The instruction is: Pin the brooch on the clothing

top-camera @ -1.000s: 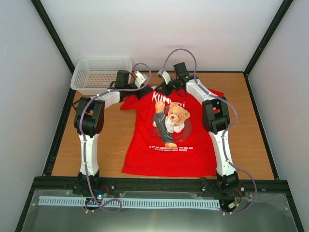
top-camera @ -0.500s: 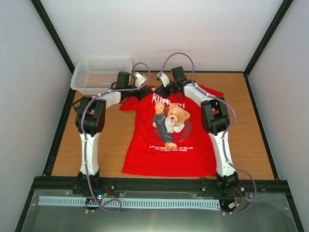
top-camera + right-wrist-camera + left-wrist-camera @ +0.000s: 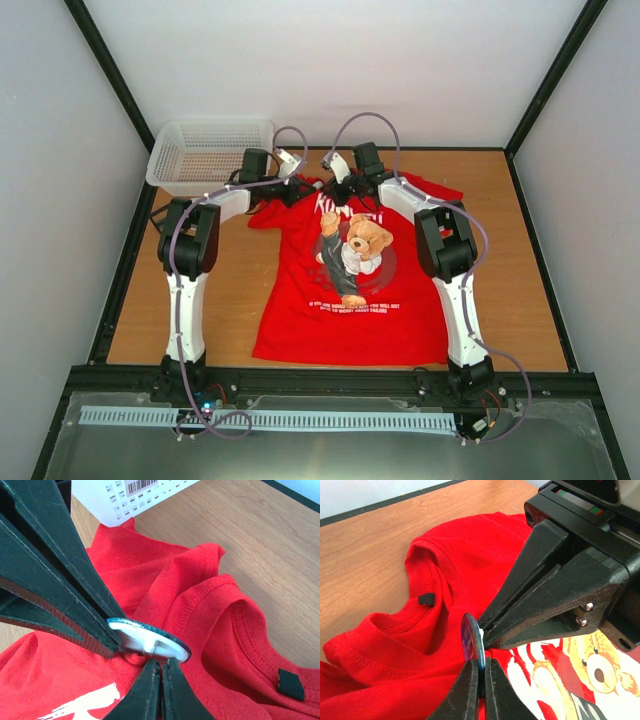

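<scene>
The red T-shirt, the clothing point(image 3: 345, 300), lies flat on the table with its collar point(image 3: 427, 625) at the far end. Both grippers meet just in front of the collar. My left gripper point(image 3: 481, 666) is shut on the edge of the small round dark-blue brooch point(image 3: 471, 639) and holds it on edge above the cloth. In the right wrist view the brooch point(image 3: 145, 636) shows its white back. My right gripper point(image 3: 161, 664) is shut, its tips against that back where a fold of red cloth rises. In the top view the brooch is hidden between the two grippers.
A white mesh basket point(image 3: 205, 150) stands at the back left, close to the shirt's sleeve point(image 3: 150, 550). Bare wooden table point(image 3: 520, 260) lies on both sides of the shirt. Black frame rails run along the table's edges.
The right arm's wrist has shifted slightly left and nearer, toward the collar. Both grippers stay shut at the same spot.
</scene>
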Controlling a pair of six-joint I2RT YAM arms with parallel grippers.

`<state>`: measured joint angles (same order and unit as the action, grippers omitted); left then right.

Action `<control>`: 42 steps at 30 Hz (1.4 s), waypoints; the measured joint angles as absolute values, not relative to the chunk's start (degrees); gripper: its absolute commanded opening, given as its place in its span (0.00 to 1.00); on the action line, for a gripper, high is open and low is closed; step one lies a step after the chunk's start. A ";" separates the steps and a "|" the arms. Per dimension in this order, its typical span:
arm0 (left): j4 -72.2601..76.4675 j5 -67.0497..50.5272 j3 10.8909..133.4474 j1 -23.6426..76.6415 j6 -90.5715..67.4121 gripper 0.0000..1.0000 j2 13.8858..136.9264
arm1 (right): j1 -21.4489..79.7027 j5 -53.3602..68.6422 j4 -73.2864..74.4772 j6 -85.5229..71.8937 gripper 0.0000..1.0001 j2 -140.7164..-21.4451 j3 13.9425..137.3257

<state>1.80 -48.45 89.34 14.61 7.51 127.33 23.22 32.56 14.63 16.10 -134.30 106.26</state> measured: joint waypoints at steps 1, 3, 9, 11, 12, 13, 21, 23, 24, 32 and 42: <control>1.78 -48.82 89.56 14.61 7.07 0.01 127.66 | 23.27 32.32 13.96 16.08 0.03 -134.17 105.71; 1.76 -49.45 89.73 14.59 6.42 0.01 128.07 | 23.31 32.03 12.91 16.05 0.03 -133.86 104.60; 1.67 -49.56 89.73 14.55 5.78 0.01 128.22 | 23.33 31.68 11.79 16.01 0.04 -133.40 103.66; 1.63 -49.65 89.73 14.50 5.82 0.01 128.22 | 23.11 31.64 12.14 15.79 0.06 -133.21 103.70; 1.61 -49.84 89.73 14.46 5.82 0.01 128.22 | 23.03 31.73 12.75 15.75 0.08 -133.12 103.88; 1.58 -50.04 89.73 14.46 5.85 0.01 128.22 | 22.92 31.92 13.67 15.66 0.10 -133.08 104.25; -0.23 -55.94 91.83 14.31 6.33 0.01 128.42 | 20.05 33.89 18.81 17.10 0.33 -130.50 105.10; -0.86 -57.41 92.38 14.31 6.57 0.01 128.42 | 19.42 33.65 19.79 17.78 0.38 -129.62 105.03; -1.08 -58.70 92.47 14.28 6.61 0.01 128.42 | 18.94 33.69 19.81 18.20 0.41 -129.27 104.95; -2.98 -63.02 92.53 14.94 7.07 0.01 128.40 | 16.91 39.46 18.06 21.32 0.57 -124.20 98.70; -4.23 -63.35 93.17 14.76 7.70 0.01 128.42 | 17.06 48.84 14.61 22.02 0.65 -121.64 93.03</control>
<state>-4.23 -63.35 93.17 14.76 7.70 128.42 17.06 48.84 14.61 22.02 -121.64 93.03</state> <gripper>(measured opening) 0.038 0.645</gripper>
